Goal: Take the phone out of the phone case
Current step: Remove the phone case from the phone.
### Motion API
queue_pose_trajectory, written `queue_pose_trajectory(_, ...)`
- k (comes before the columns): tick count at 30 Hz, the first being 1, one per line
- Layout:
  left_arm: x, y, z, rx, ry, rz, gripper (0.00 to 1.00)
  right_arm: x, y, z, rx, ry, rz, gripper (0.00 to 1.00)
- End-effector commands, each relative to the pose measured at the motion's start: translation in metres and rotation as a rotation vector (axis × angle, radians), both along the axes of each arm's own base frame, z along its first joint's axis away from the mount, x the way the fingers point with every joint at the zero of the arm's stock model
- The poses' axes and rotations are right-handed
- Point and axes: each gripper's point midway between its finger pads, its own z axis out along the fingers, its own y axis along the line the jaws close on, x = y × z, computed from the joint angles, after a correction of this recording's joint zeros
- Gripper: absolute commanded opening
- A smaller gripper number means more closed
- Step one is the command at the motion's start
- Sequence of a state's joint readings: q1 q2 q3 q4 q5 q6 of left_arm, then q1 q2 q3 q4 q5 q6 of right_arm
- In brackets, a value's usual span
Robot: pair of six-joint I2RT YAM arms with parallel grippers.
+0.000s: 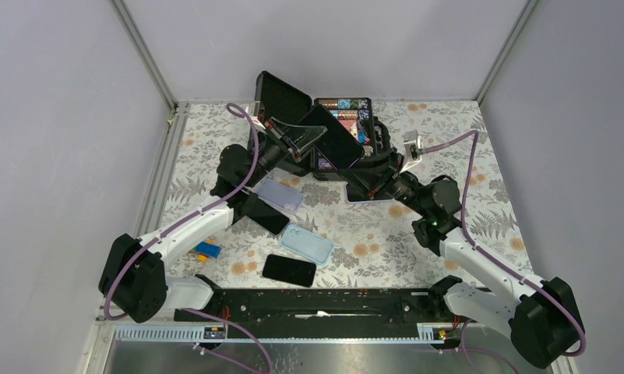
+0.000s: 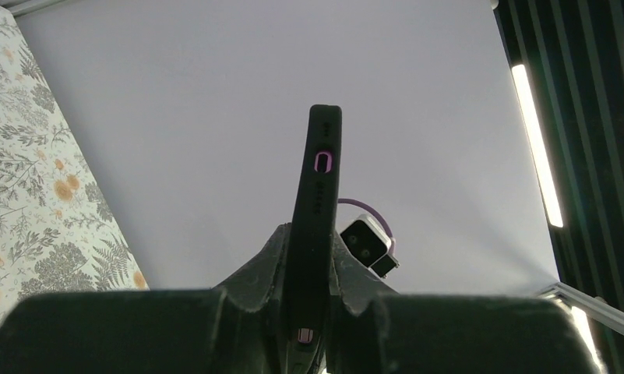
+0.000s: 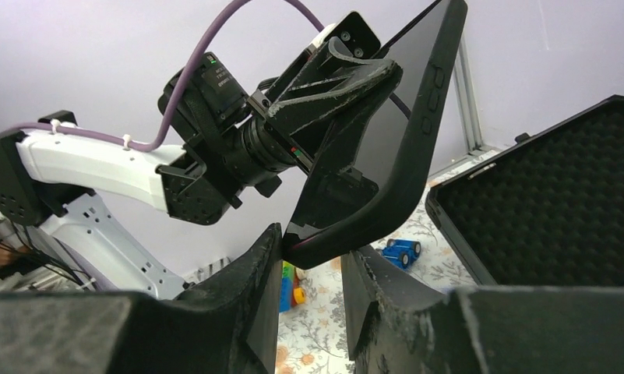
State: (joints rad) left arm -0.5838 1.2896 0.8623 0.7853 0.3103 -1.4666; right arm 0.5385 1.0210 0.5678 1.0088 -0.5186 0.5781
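Note:
A black phone in a black case [image 1: 336, 136] is held tilted in the air above the back middle of the table. My left gripper [image 1: 294, 140] is shut on its upper left part. In the left wrist view the cased phone's edge [image 2: 318, 187], with a pink-rimmed port, stands upright between my closed left gripper [image 2: 312, 253]. My right gripper [image 1: 363, 170] is at the phone's lower corner. In the right wrist view the case's rounded corner [image 3: 324, 241] sits between the tips of my right gripper [image 3: 312, 261], touching both fingers. The dark screen [image 3: 386, 132] faces left.
On the floral table lie a lilac case [image 1: 281, 195], a black phone [image 1: 266, 216], a light blue case [image 1: 307, 244], another black phone [image 1: 289, 269] and a blue-orange toy [image 1: 207, 250]. An open black foam-lined box [image 1: 285, 97] [image 3: 542, 210] stands at the back. A blue toy car [image 3: 400, 252] lies near it.

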Motion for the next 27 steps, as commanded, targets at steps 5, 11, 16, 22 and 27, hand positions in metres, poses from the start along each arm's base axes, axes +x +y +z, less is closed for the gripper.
queue_pose_trajectory(5, -0.038, 0.008, 0.065, -0.139, -0.104, -0.119, 0.00, 0.022, -0.006, -0.047, -0.224, -0.081, -0.133, 0.24)
queue_pose_trajectory(11, -0.053, 0.009, 0.073, -0.166, -0.091, -0.193, 0.00, 0.026, -0.008, -0.063, -0.306, -0.085, -0.151, 0.24)
queue_pose_trajectory(16, -0.059, 0.010, 0.078, -0.189, -0.092, -0.224, 0.00, 0.031, -0.007, -0.066, -0.339, -0.072, -0.158, 0.25)
queue_pose_trajectory(22, -0.057, 0.008, 0.076, -0.201, -0.078, -0.239, 0.00, 0.041, -0.011, -0.066, -0.296, -0.013, -0.206, 0.23)
queue_pose_trajectory(27, -0.054, 0.007, 0.073, -0.201, -0.071, -0.235, 0.00, 0.045, -0.012, -0.059, -0.217, 0.033, -0.227, 0.21)
